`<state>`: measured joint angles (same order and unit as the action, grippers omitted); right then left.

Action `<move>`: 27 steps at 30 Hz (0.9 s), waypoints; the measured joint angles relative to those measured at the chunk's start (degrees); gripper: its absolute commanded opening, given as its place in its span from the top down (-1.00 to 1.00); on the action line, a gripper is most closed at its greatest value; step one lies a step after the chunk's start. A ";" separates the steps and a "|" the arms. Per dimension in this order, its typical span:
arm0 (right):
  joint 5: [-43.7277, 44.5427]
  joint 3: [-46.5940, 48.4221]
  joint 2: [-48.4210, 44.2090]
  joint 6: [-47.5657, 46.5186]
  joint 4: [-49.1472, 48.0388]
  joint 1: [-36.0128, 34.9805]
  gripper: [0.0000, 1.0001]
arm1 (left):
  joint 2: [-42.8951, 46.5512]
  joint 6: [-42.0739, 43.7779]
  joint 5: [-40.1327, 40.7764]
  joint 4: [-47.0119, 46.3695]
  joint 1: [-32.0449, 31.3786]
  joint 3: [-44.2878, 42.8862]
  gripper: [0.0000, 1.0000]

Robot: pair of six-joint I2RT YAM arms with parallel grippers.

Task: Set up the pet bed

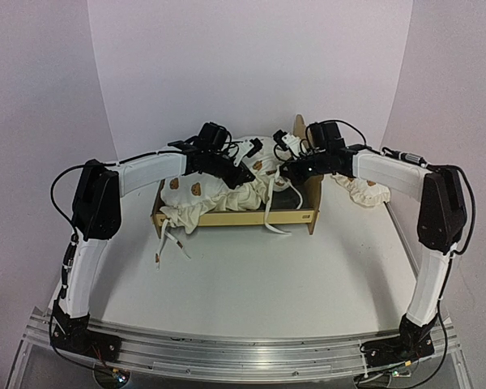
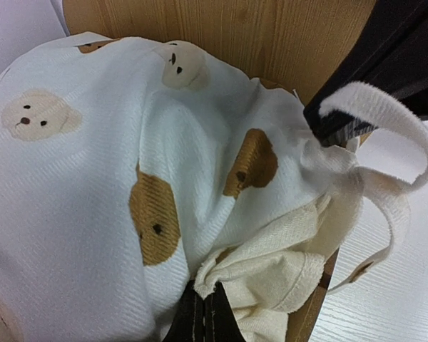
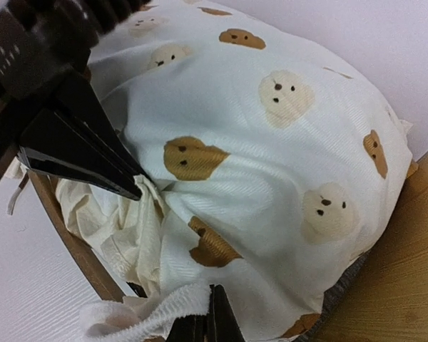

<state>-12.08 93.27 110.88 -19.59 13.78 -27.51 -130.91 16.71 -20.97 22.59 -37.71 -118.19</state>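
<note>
The pet bed (image 1: 243,217) is a light-wood frame in the middle of the table, and its wooden headboard (image 2: 235,28) rises to the right of the cushion. A cream bear-print cushion (image 1: 201,193) lies bunched inside it, bulging high (image 3: 271,157). My left gripper (image 1: 247,174) is shut on a folded cream edge of the cushion (image 2: 93,178), pinched at its tips (image 2: 207,288). My right gripper (image 1: 287,170) faces it from the right, shut (image 3: 210,310) on a white tie string (image 3: 150,317) of the cushion. That string loops out by its dark fingers (image 2: 392,142). Grey felt (image 3: 342,292) shows under the cushion.
A small cream bear-print pillow (image 1: 364,193) lies on the table right of the bed, under my right forearm. Two tie strings (image 1: 172,243) hang over the bed's front left corner onto the white table (image 1: 251,275). The white backdrop curves behind.
</note>
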 measured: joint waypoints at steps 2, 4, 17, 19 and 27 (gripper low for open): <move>-0.17 -0.63 0.46 0.00 -0.03 0.00 1.00 | 0.00 0.00 0.01 0.00 0.00 0.00 1.00; -0.32 -1.35 0.69 0.03 -0.10 0.00 1.00 | 0.00 -0.01 0.02 -0.02 0.00 0.00 1.00; -1.17 -5.60 1.09 4.92 -2.45 0.00 0.48 | 0.00 0.00 0.12 -0.02 0.00 0.01 1.00; -0.98 -7.06 1.09 5.63 -2.32 0.00 0.35 | 0.00 0.00 0.09 -0.02 0.00 0.02 1.00; -4.04 -7.78 -0.86 9.64 2.68 -0.02 -0.09 | 0.00 -0.04 0.06 -0.02 -0.60 0.04 1.00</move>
<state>-16.12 85.49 110.02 -9.96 16.46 -27.53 -130.91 16.67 -20.91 22.57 -38.32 -118.15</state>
